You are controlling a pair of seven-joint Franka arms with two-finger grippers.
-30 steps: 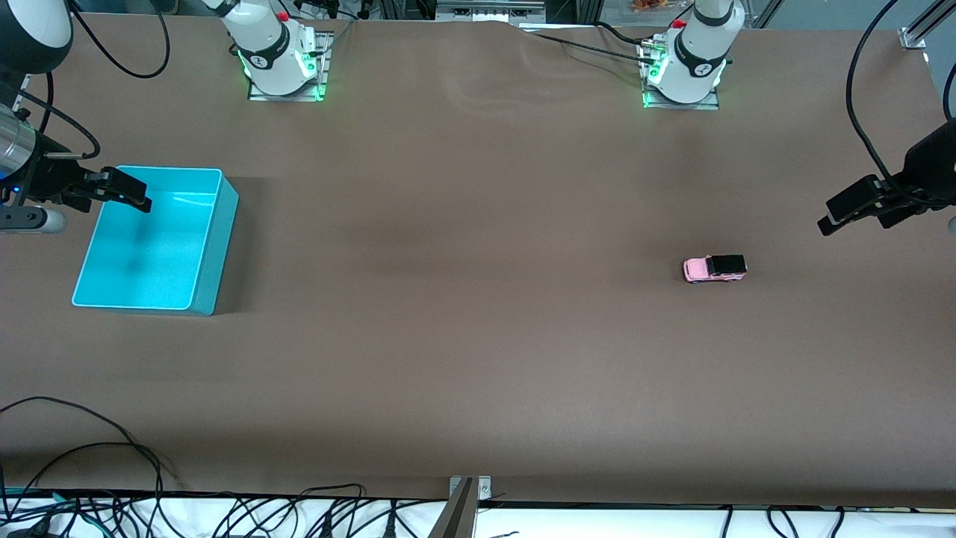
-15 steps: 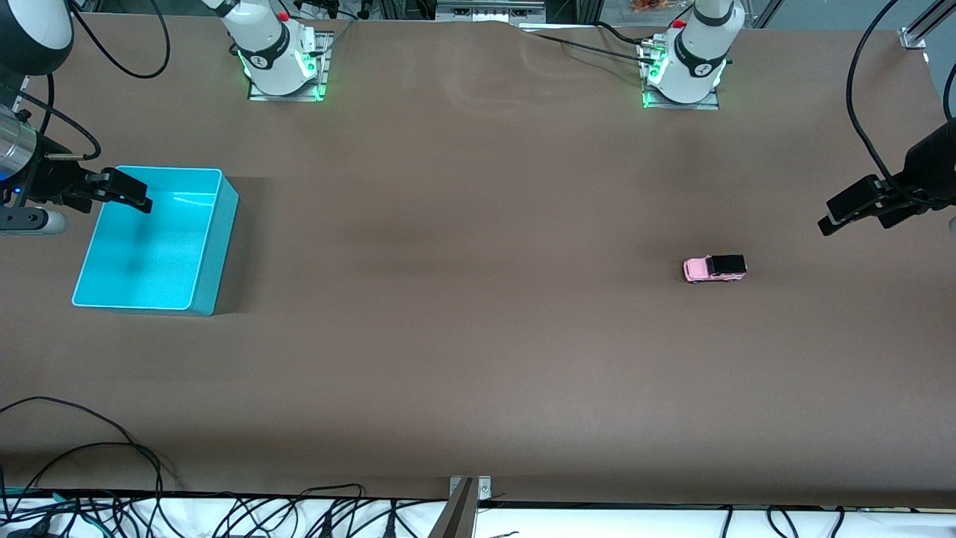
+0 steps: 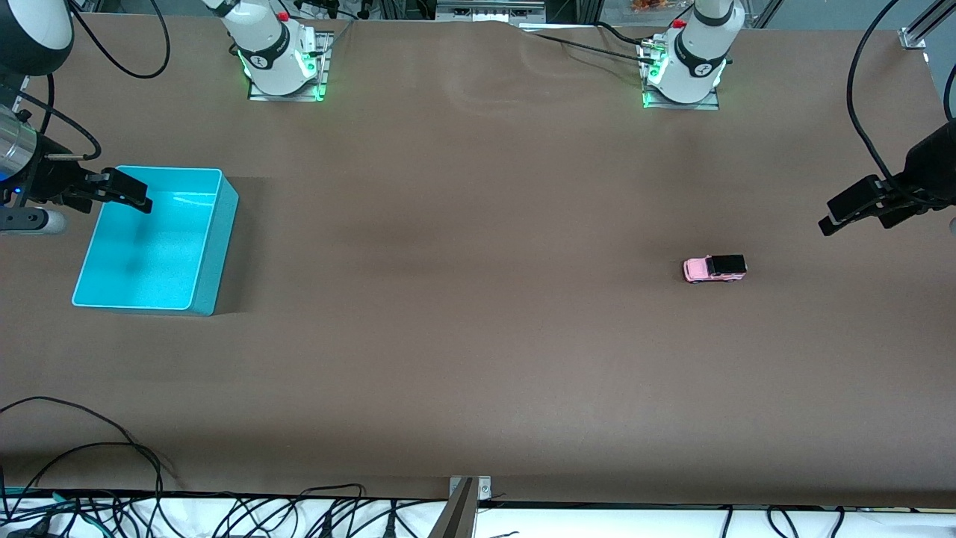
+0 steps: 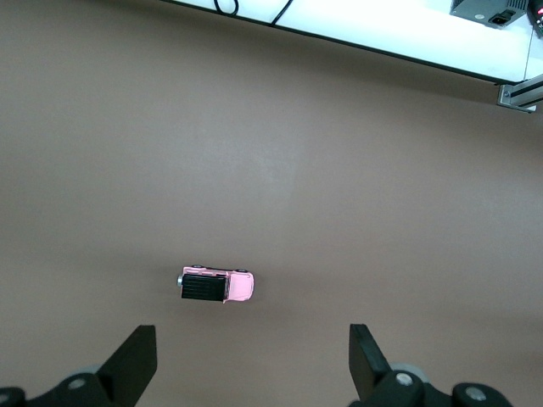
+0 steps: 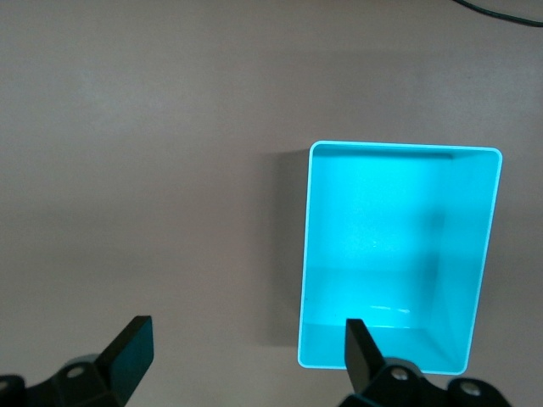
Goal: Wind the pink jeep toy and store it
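Nothing has moved since the earlier frames that I can make out: both arms hang where they were and the toy car (image 3: pixel 715 268) has not shifted. It sits on the brown surface (image 3: pixel 478 314) toward the left arm's end, wheels down, pink nose pointing to 9 o'clock in the front view. My left gripper (image 3: pixel 844 212) hovers up toward 2 o'clock from it, fingers (image 4: pixel 134 358) spread wide and empty. My right gripper (image 3: pixel 123 190) waits over the bin (image 3: pixel 216 246), fingers (image 5: pixel 129 349) also wide apart. The bin is well apart from the car and looks empty. I judge we are at the very start, approach not yet begun. Next I need the left gripper brought down over the car, fingers astride its sides.
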